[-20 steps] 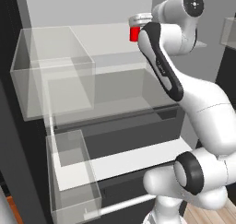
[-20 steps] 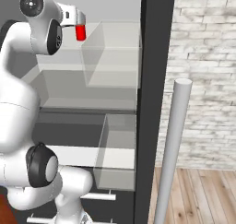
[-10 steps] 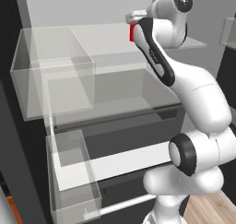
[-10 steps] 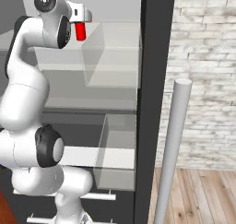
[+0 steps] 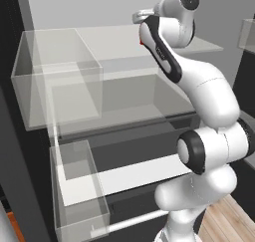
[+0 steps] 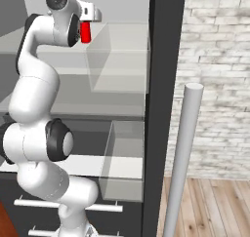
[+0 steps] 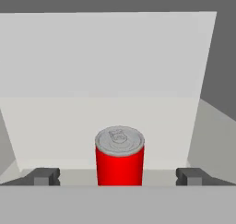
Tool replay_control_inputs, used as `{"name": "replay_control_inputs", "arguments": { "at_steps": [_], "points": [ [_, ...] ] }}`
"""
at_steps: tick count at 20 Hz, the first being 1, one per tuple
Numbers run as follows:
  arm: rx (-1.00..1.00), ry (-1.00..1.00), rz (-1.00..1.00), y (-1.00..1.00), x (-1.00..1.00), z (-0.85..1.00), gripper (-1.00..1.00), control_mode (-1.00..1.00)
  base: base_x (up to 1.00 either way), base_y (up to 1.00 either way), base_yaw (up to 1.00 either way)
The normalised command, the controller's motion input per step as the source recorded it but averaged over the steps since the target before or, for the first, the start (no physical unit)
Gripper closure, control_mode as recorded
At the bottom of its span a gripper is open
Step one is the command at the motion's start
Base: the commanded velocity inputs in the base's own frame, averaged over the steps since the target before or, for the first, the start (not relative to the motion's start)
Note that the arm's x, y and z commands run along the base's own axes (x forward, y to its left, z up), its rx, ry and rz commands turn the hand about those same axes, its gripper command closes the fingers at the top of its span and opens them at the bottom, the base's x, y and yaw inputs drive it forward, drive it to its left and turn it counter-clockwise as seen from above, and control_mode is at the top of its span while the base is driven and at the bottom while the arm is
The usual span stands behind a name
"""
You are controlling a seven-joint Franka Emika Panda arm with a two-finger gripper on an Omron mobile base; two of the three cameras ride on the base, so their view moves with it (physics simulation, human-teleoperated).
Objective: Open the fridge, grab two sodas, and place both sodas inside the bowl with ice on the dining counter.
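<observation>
Gripper (image 7: pixel 118 177) fully open, holding nothing. Red can (image 7: pixel 119 156) stands upright on the fridge shelf (image 7: pixel 92 121), centred between the fingertips (image 7: pixel 42 176), directly ahead.

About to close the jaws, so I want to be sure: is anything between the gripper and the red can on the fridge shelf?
Nothing visible. In the hand view the red can stands upright, centred between the open gripper's two fingertips, with bare shelf around it.
</observation>
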Motion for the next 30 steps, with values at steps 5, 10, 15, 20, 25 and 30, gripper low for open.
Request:
{"name": "replay_control_inputs", "arguments": {
  "at_steps": [5,10,15,20,25,30],
  "points": [
    [0.00,0.00,0.00,0.00,0.18,-0.14,-1.00,-1.00,0.00,0.00,0.00],
    [0.00,0.00,0.00,0.00,0.16,-0.15,-1.00,-1.00,0.00,0.00,0.00],
    [0.00,0.00,0.00,0.00,0.15,-0.13,-1.00,-1.00,0.00,0.00,0.00],
    [0.00,0.00,0.00,0.00,0.14,-0.16,-1.00,-1.00,0.00,0.00,0.00],
    [0.00,0.02,0.00,0.00,0.15,-0.18,1.00,-1.00,0.00,0.00,0.00],
    [0.00,0.01,0.00,0.00,0.15,-0.15,1.00,-1.00,0.00,0.00,0.00]
  ]
}}
